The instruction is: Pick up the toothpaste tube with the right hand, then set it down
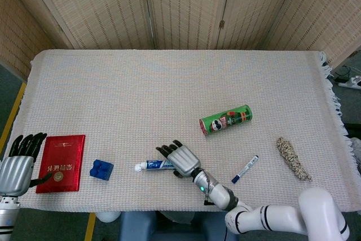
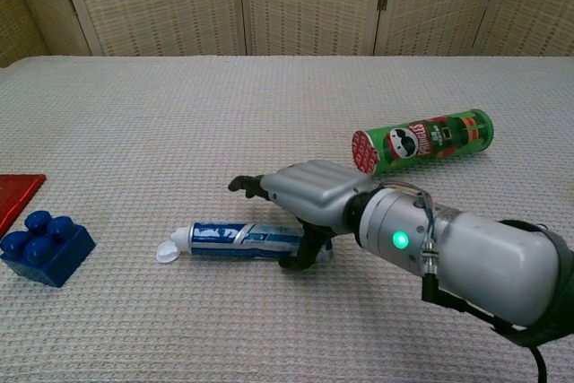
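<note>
The toothpaste tube lies flat near the table's front edge, white cap pointing left. My right hand hovers over the tube's right end, palm down, fingers spread and reaching left, thumb curled down beside the tube's crimped end. It holds nothing that I can see. My left hand rests at the far left front, beside the red booklet, fingers apart and empty; the chest view does not show it.
A red booklet and a blue toy brick lie left of the tube. A green Pringles can lies on its side behind the right hand. A blue marker and a rope bundle sit at the right.
</note>
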Robot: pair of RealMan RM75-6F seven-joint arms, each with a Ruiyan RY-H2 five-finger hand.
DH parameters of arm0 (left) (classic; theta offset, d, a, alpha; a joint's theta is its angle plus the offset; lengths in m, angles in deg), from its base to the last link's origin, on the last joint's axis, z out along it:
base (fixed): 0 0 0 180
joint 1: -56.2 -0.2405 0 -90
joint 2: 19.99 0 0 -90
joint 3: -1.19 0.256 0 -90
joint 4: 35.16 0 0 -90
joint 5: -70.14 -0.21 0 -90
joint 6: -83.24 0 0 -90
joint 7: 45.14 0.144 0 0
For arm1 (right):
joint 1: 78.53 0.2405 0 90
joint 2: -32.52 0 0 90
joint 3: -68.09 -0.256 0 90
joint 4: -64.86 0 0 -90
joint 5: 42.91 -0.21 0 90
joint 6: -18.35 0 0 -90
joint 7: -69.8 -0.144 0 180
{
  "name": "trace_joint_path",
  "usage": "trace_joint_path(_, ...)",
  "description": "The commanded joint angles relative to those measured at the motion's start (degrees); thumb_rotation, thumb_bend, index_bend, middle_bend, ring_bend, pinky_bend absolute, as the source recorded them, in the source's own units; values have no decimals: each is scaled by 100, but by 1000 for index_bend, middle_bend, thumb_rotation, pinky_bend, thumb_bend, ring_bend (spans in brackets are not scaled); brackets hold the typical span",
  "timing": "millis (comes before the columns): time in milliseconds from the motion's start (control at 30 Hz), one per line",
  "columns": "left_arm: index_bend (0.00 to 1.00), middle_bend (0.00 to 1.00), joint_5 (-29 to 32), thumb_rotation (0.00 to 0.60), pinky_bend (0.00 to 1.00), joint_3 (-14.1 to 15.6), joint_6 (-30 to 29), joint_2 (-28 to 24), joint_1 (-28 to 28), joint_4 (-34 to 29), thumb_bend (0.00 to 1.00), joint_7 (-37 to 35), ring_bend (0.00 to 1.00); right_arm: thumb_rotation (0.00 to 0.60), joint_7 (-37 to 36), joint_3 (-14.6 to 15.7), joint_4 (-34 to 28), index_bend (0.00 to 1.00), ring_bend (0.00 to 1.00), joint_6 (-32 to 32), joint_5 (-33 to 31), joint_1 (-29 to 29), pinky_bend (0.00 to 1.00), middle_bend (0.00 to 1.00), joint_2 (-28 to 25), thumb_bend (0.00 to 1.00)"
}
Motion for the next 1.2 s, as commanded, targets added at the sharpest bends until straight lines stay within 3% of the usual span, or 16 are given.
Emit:
trace_joint_path(33,58,130,-26,600,0,7,-7,-3,1,1,174,-11,98,600,-38,-41,201,80,200,47,-32,85,115,178,149,341)
trace_joint_path(267,58,130,-41,600,0,0,-16,1,9,27,175,-18,98,600,-73,-194,616,124,213,113,-83,248,115,203,362,338)
trace_joint_path(400,58,130,-27,600,0,4,-6,4,7,44,175,-23,97,600,-213,-195,498,179,236,91,-12,286,117,233,314,338)
trace_joint_path(700,58,129,-38,600,0,13,-4,21,7,73,174,-26,97,600,-219,-136,578,339,340,69,-20,393,237,321,440,338)
trace_joint_path(1200,58,128,-1,600,0,17,2,34,-14,184,175,-124,97,600,-358,-209,773,382,374,78,-82,515,294,358,600,338)
